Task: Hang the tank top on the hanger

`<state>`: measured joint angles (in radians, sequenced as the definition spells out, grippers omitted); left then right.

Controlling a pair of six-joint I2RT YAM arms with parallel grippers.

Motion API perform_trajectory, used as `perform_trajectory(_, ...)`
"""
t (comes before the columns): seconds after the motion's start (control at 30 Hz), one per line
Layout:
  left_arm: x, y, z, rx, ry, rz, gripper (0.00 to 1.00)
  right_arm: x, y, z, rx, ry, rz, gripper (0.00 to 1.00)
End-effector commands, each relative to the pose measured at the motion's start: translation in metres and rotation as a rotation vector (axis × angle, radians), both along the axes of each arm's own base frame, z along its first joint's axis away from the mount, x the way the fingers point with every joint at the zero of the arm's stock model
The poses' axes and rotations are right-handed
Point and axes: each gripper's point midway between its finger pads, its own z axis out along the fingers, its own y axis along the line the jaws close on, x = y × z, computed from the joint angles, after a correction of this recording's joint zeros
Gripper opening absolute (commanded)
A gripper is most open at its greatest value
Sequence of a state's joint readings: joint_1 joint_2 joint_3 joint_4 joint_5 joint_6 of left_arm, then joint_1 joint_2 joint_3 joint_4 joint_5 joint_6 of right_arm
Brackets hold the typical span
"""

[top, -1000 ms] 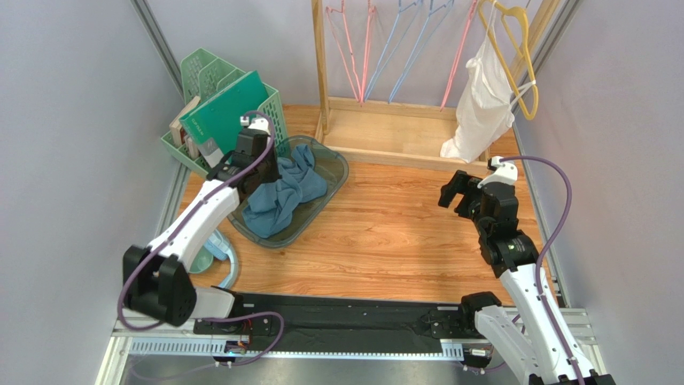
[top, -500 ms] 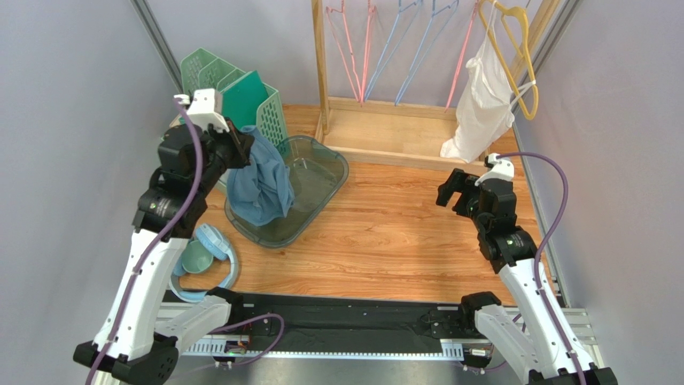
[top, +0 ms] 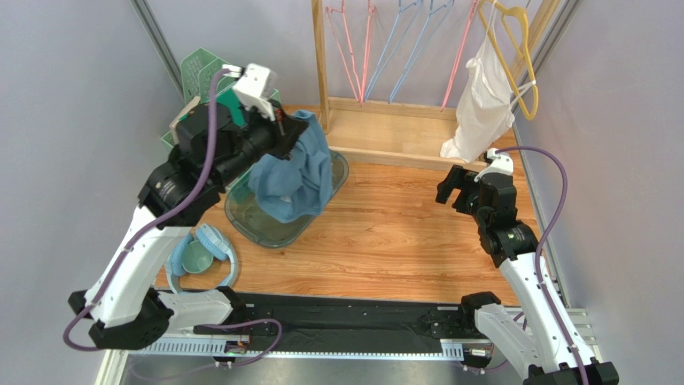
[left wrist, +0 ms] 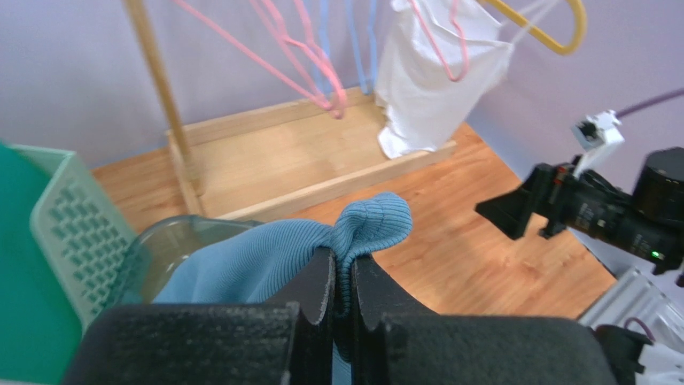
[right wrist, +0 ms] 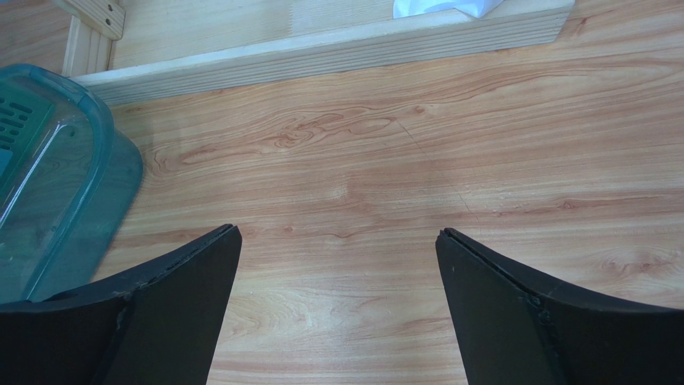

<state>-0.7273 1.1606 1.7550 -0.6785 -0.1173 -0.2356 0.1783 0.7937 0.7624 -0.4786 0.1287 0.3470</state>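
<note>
The left arm has swung up and inward since the earlier view, and the tank top (top: 293, 176), which lay heaped in the clear bin (top: 265, 228) a second ago, now hangs in the air. Its lower hem dangles over the bin's far half, nearer the wooden rack (top: 320, 64). The right arm has barely stirred.

The left gripper (top: 282, 128) is pressed together on a bunched fold of the ribbed blue knit; the wrist view shows a small nub of cloth poking out past its fingertips (left wrist: 321, 277). The right gripper (top: 451, 188) stands spread wide over bare table (right wrist: 345, 160), holding nothing.

The garment looks light and wholly limp: it drapes in a broad, loose bunch with no shape of its own, so straps and neckline are lost in the folds (I cannot tell which edge is pinched). The ribbing should grip the pads well enough, though it will likely stretch under a pull.

A single pinch will not open it. Judging by the drape, the free gripper would best take a shoulder strap or the opposite top edge, spreading the opening before it meets the pink hanger (top: 360, 95) still hooked on the rack.
</note>
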Motion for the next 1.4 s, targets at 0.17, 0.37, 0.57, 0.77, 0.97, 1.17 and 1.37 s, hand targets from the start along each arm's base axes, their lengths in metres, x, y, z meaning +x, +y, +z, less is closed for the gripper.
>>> perform_trajectory(0.17, -0.033, -0.098, 0.000, -0.017, 0.013, -0.335, 0.00, -0.003, -0.010, 0.015, -0.017, -0.011, -0.051, 1.00)
perform_trajectory(0.37, -0.023, -0.113, -0.129, 0.082, 0.194, -0.323, 0.07, -0.008, -0.014, 0.014, -0.023, -0.001, -0.073, 1.00)
perform_trajectory(0.57, -0.014, -0.061, -0.313, 0.372, 0.526, -0.052, 0.96, -0.008, -0.013, 0.012, -0.020, 0.007, -0.071, 1.00)
perform_trajectory(0.77, -0.023, -0.030, -0.309, 0.351, 0.508, 0.037, 0.99, -0.007, -0.010, 0.006, -0.014, 0.028, -0.060, 1.00)
perform_trajectory(0.97, -0.038, -0.028, -0.294, 0.259, 0.501, -0.010, 0.99, -0.009, -0.007, 0.003, -0.003, 0.039, -0.045, 0.99)
perform_trajectory(1.17, -0.047, -0.039, -0.312, 0.227, 0.521, -0.079, 0.99, -0.016, -0.004, 0.022, 0.015, 0.015, -0.027, 0.98)
perform_trajectory(1.37, -0.037, -0.040, -0.304, 0.170, 0.515, -0.090, 0.99, -0.028, -0.009, 0.059, -0.013, -0.018, -0.020, 0.97)
